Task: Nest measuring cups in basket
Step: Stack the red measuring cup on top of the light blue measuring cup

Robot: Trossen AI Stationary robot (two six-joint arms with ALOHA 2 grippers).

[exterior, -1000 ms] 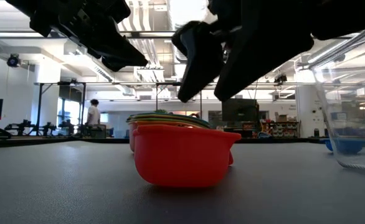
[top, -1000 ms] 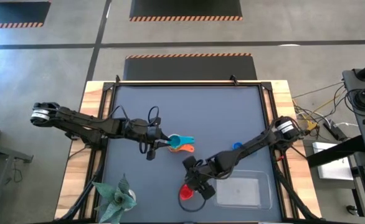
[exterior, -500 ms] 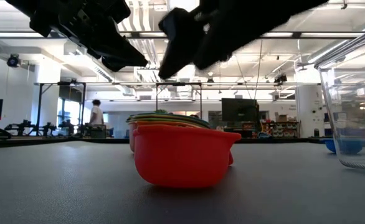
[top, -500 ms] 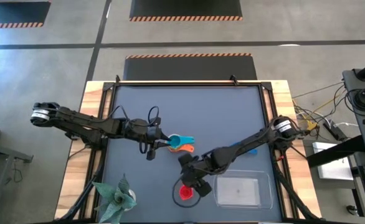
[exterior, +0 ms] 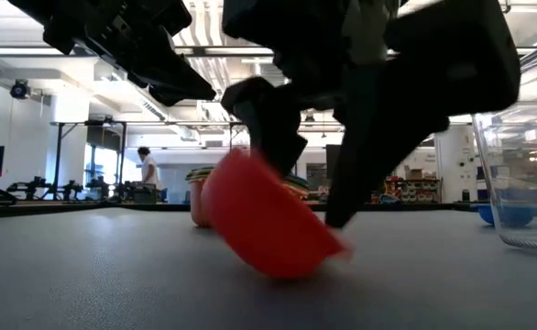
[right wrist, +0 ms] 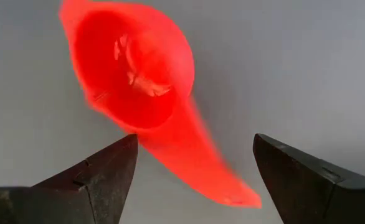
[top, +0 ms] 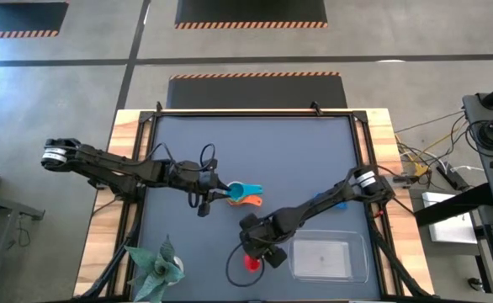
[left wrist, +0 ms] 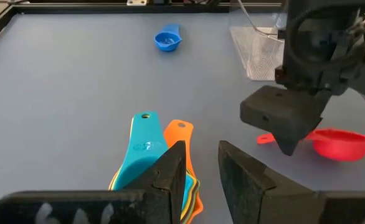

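A red measuring cup (top: 250,263) stands tipped on the table left of the clear basket (top: 364,257). My right gripper (right wrist: 195,168) hovers open right over it, its fingers on either side of the cup's handle. A nested stack of cups (left wrist: 146,149), cyan on top with orange and yellow edges below, lies at mid-table, handles pointing away from my left gripper (left wrist: 202,168), which is part open above its bowl end. One blue cup (left wrist: 167,39) sits alone on the table behind the right arm. My left gripper comes at the stack almost level from the table's left. One finger (left wrist: 173,168) lies over the bowls and the stack's side wall (left wrist: 195,193) shows between the two fingers; the finger hides the rest. My right gripper points steeply down at the red cup. One fingertip (exterior: 337,206) comes down at the cup's low, handle side (right wrist: 220,180), the other stands by the raised rim (exterior: 241,160). The cup leans on its bottom edge on the table.
A potted plant (top: 158,268) stands at the near left corner. The basket (exterior: 516,174) holds nothing that shows. Open tabletop stretches toward the far edge. A person walks in the room far behind the table.
My right gripper has come down and a little toward the table's left, tipping steeper, and its fingers have spread wider over the red cup. The red cup, upright before, now stands tilted in the same spot.
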